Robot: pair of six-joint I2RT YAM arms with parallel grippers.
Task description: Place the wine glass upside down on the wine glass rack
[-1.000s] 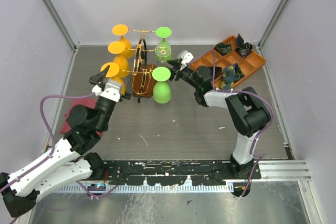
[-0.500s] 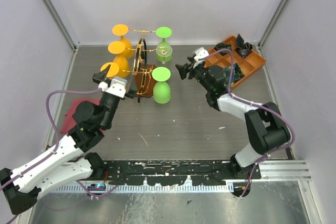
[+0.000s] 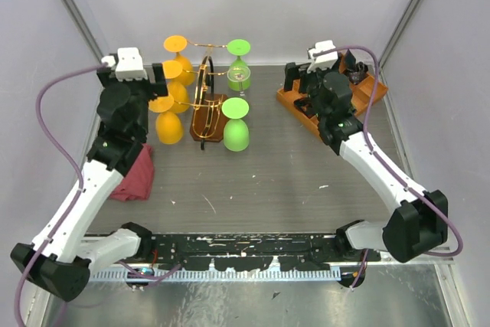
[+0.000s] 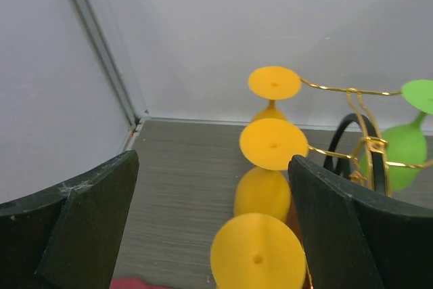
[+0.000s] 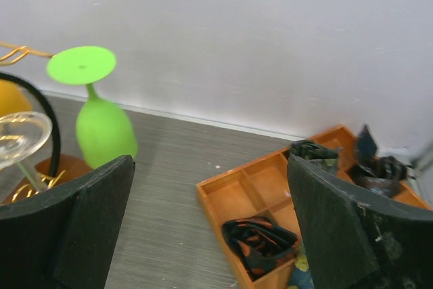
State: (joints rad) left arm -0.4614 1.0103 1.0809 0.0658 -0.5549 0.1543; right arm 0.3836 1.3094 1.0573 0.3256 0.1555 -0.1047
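Top external: both jaws wide open, empty.
Left gripper (image 3: 155,86) sits just beside the wine glass rack (image 3: 206,121); right gripper (image 3: 298,89) is well apart.

The left arm (image 3: 83,189) reached up from its base on the left side of the wine glass rack (image 3: 205,120). Its wrist was raised, and the left gripper (image 3: 155,80) pointed toward the back wall, near the rack. Its two black fingers (image 4: 88,225) stood wide apart with nothing between them. The right arm (image 3: 377,168) reached up on the right side of the rack. The right gripper (image 3: 297,89) faced the back wall, well apart from the rack, and its fingers (image 5: 81,228) were also spread wide and empty.
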